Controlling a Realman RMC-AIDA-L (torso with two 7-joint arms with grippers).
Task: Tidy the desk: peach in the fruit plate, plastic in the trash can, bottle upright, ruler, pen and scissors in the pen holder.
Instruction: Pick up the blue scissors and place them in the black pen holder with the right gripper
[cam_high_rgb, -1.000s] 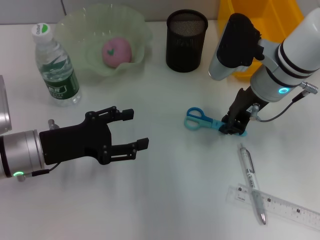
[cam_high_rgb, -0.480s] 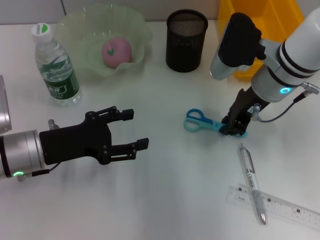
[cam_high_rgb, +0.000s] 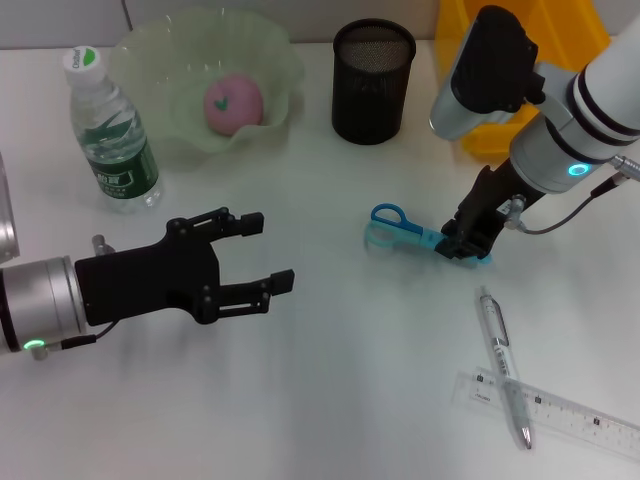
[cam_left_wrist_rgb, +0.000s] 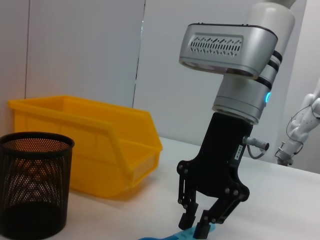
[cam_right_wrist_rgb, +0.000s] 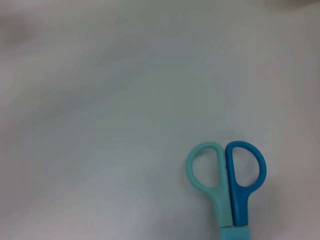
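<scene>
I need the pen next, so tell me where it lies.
In the head view the pen lies on the desk, robot's right, its lower end across the ruler, just below the scissors.

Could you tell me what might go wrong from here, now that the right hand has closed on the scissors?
The right hand grips the scissors only at the blade-cover end, so the handles could swing or slip out during the lift. The pen holder has a narrow mouth and stands near the trash can; a tilted approach could knock it over. The left hand hovers open, well clear.
</scene>
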